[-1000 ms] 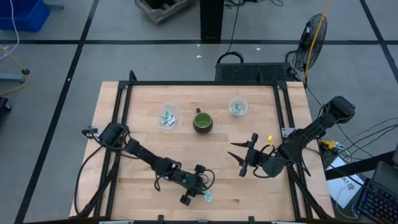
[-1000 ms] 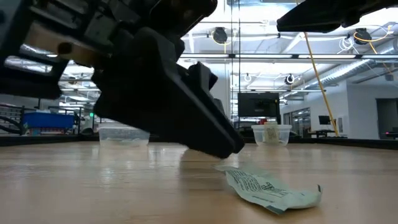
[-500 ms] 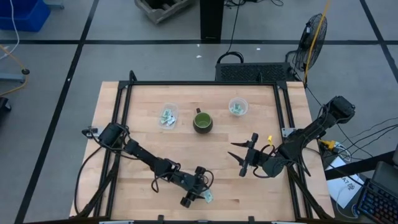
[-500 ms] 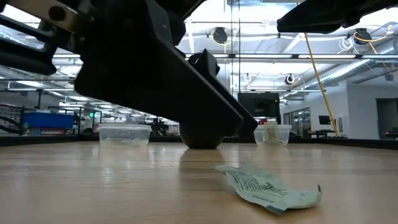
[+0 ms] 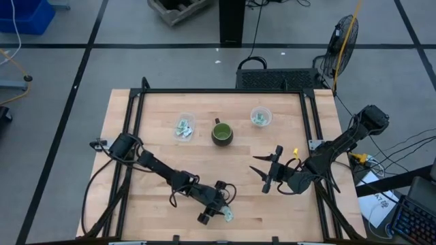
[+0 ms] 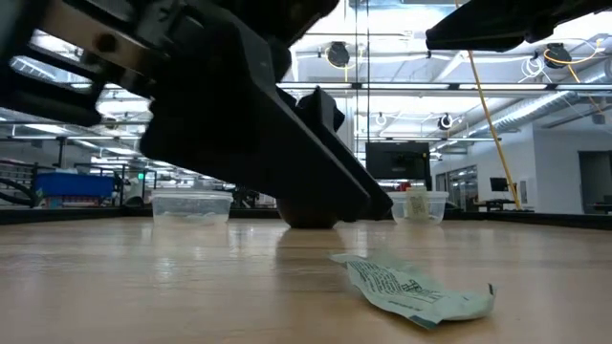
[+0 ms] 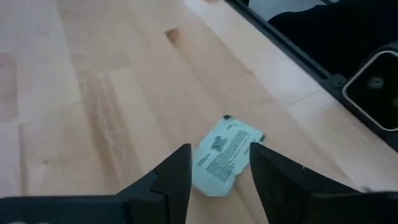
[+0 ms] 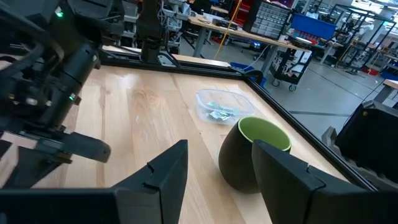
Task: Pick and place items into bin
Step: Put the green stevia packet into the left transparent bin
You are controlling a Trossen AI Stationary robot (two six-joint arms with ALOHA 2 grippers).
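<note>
A pale green packet (image 5: 228, 216) lies flat on the table near its near edge; it also shows in the low view (image 6: 413, 290) and the left wrist view (image 7: 225, 152). My left gripper (image 5: 218, 206) is open just over it, with its two fingers (image 7: 175, 177) on either side of the packet's near part and clear of it. My right gripper (image 5: 264, 174) is open and empty at the table's right middle. More packets lie in two clear tubs, one at the far left (image 5: 184, 127) and one at the far right (image 5: 260, 116).
A dark green mug (image 5: 221, 133) stands between the two tubs; the right wrist view shows it (image 8: 252, 155) with a tub (image 8: 221, 107) behind it. A black frame rail (image 5: 218, 90) runs around the table. Bare wood lies between the two grippers.
My left gripper has shifted a little to the right, toward the packet, and its fingertip has risen slightly off the table. The packet has stayed where it was.
</note>
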